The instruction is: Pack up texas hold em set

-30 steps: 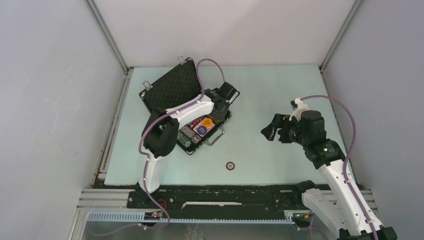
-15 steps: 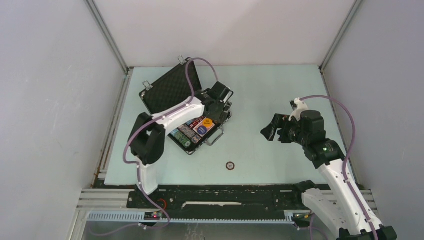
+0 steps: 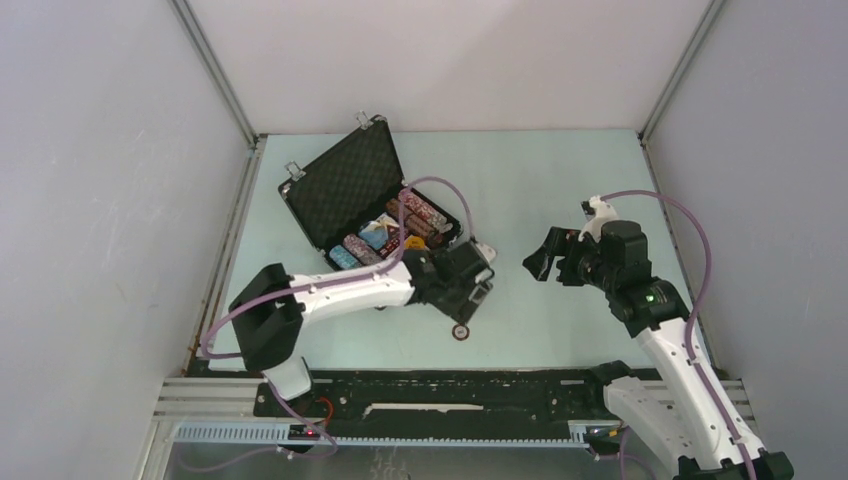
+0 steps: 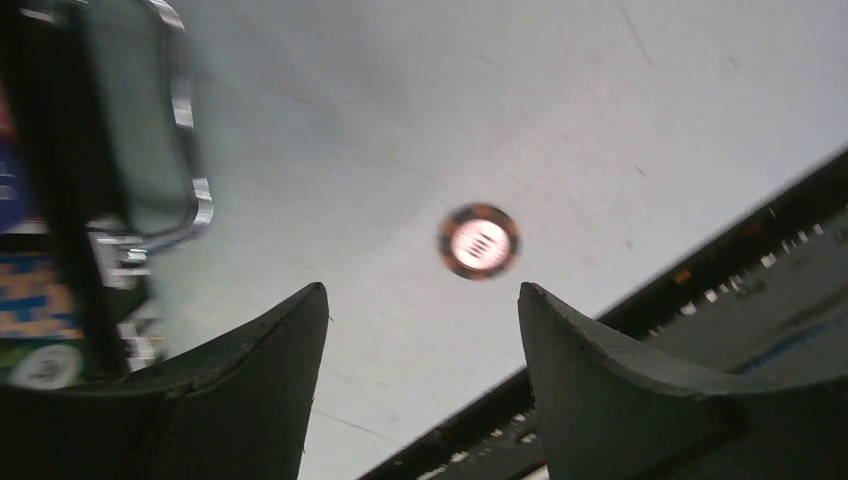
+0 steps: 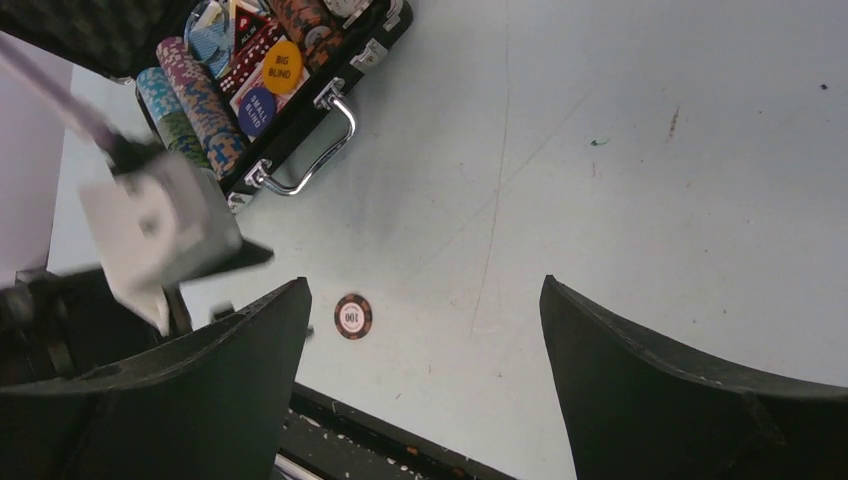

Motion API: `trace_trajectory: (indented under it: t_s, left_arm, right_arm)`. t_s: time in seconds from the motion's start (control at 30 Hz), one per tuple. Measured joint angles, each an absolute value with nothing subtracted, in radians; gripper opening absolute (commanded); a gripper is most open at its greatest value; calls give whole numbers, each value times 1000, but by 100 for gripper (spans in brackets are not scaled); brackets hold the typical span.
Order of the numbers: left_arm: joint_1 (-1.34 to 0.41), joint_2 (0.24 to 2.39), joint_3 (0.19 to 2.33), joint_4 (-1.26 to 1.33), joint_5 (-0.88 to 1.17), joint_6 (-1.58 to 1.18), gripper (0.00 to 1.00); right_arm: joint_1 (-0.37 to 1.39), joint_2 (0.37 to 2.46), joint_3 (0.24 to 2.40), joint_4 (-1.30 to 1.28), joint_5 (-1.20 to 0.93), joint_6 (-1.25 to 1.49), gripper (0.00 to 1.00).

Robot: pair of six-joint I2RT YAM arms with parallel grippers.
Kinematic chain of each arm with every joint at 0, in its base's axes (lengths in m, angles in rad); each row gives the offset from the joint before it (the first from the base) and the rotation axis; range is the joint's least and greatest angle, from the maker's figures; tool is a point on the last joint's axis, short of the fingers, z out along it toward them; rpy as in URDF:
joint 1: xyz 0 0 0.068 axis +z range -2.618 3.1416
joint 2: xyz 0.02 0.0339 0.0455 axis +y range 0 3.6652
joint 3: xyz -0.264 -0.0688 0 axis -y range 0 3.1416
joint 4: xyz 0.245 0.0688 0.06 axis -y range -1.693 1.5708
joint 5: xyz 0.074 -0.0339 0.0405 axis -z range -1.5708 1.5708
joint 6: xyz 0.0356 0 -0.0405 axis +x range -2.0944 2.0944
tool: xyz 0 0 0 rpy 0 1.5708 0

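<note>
- Briefcase (image 3: pixel 345 185) of the texas hold em set lies open on the far-left part of the pale table (image 3: pixel 560 190), its foam-lined lid tilted back towards the far-left corner.
- Rows of multicoloured poker chips (image 5: pixel 190 95) fill the tray. Between them sit an orange "BIG BLIND" button (image 5: pixel 283 66) and a blue "SMALL BLIND" button (image 5: pixel 258 110).
- The silver handle (image 5: pixel 312 148) juts from the near edge of the case, towards the arms.
- 1 loose poker chip (image 3: pixel 461 331), with a dark and orange rim and a white centre bearing a number, lies flat on the table. It is well clear of the case and close to the table's near edge.
- The left gripper (image 3: pixel 472 305) reaches low across the table just right of the case's near corner, near the loose chip. Its 2 fingers (image 4: pixel 270 340) stand wide apart with nothing between them. In its wrist view the chip shows on the table beyond the gap, untouched.
- The right gripper (image 3: pixel 535 265) hangs above the table right of centre, pointing towards the case. Its fingers (image 5: pixel 640 360) are spread wide and hold nothing, and it is well apart from the chip and the case.
</note>
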State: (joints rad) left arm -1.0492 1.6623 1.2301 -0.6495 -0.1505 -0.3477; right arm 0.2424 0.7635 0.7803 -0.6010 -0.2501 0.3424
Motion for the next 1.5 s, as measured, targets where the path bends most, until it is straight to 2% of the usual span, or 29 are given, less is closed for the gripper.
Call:
trace_trajectory:
  t_s: [0.07, 0.17, 0.3, 0.47, 0.67, 0.8, 0.93, 1.03, 1.2, 1.5]
  left_arm:
    - [-1105, 1663, 1203, -637, -129, -377, 72]
    - [-1147, 1657, 1158, -593, -99, -428, 84]
    - [-1119, 1534, 997, -532, -93, -494, 94]
    - [-1013, 1184, 825, -519, -126, -536, 98]
    - [-891, 726, 701, -521, -245, -562, 100]
    - [-878, 524, 680, -525, -313, -559, 100]
    - [-876, 468, 674, -521, -340, -546, 100]
    - [-876, 462, 659, -523, -339, -530, 100]
    - [-876, 428, 649, -534, -337, -503, 100]
    - [-876, 400, 649, -533, -322, -487, 100]
  right_arm:
    - [242, 757, 780, -601, -242, 343, 94]
    - [243, 756, 780, -602, -241, 347, 94]
    - [282, 780, 783, -627, -222, 377, 94]
    - [449, 934, 836, -709, -163, 465, 94]
    - [760, 1265, 996, -820, -89, 582, 94]
    - [875, 1462, 1100, -857, -57, 660, 92]
    - [918, 1604, 1155, -867, -57, 709, 91]
    - [933, 1684, 1180, -876, -57, 730, 83]
    - [959, 1805, 1212, -885, -52, 760, 80]
    - [968, 1870, 1250, -888, -10, 795, 69]
